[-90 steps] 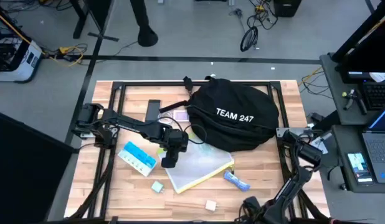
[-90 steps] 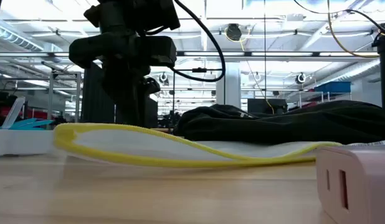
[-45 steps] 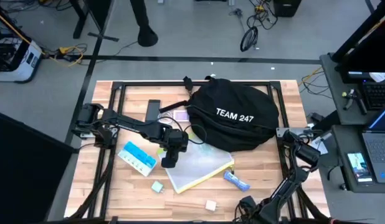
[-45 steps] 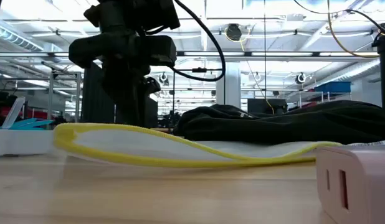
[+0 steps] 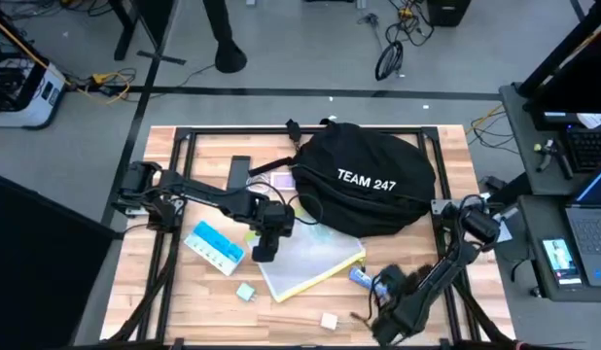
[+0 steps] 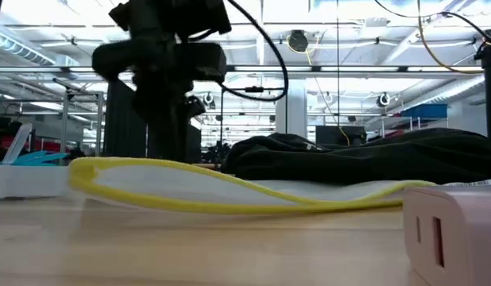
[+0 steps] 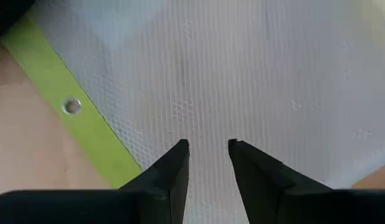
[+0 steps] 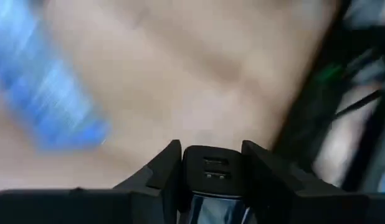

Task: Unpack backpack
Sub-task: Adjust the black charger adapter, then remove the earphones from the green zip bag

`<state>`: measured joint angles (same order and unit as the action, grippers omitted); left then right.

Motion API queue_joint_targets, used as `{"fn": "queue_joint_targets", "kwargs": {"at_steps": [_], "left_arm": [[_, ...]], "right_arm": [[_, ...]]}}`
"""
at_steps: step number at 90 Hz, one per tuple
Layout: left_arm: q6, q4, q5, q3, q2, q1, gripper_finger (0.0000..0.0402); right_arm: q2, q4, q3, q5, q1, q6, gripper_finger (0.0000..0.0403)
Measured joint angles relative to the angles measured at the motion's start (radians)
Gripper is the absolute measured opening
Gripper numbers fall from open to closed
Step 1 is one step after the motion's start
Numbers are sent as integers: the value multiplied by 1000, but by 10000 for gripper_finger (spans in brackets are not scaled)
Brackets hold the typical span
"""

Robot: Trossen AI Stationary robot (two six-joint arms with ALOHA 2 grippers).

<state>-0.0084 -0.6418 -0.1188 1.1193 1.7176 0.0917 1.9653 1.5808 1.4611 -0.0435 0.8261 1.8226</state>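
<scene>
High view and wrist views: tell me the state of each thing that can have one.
backpack: lying flat, zip not visible.
mesh pouch: unpacked, flat on the table.
left gripper: open, empty, over the mesh pouch.
right gripper: shut on a small dark object.

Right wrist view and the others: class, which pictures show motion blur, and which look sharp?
Right wrist view: heavily smeared, a blue streak across the wood. High view: only the right hand is blurred. Left wrist view: sharp on the mesh pouch. Low view: sharp pouch, bright ceiling lights behind.
</scene>
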Motion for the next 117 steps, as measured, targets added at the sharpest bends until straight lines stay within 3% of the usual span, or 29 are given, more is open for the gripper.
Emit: {"fn": "queue_joint_targets", "kwargs": {"at_steps": [9, 19, 31, 52, 60, 68, 77, 87, 98, 117], "left_arm": [[-13, -5, 0, 16, 0, 0, 106], [-48, -5, 0, 40, 0, 0, 106], [-81, -12, -3, 60, 0, 0, 106], [-145, -66, -9, 81, 0, -3, 106], [-169, -88, -9, 82, 0, -4, 106], [-169, -93, -8, 82, 0, -9, 106], [-169, -91, -8, 82, 0, -21, 106], [-167, -90, -7, 82, 0, -34, 106], [-136, -83, -4, 82, 0, -39, 106], [-53, -80, -3, 81, 0, -39, 106]], "right_arm": [[-69, -55, -91, -95, -43, -67, 123], [-128, -161, -230, -99, -84, -151, 123], [-213, -248, -377, -140, -127, -140, 128], [-418, -445, -511, -150, -167, -233, 297], [-482, -561, -502, -215, -154, -275, 333], [-516, -804, -501, -352, -134, -369, 347], [-487, -1073, -498, -415, -148, -509, 350], [-390, -1241, -500, -418, -185, -544, 351], [-265, -1316, -500, -394, -231, -514, 351], [-144, -1418, -498, -251, -250, -459, 352]]}}
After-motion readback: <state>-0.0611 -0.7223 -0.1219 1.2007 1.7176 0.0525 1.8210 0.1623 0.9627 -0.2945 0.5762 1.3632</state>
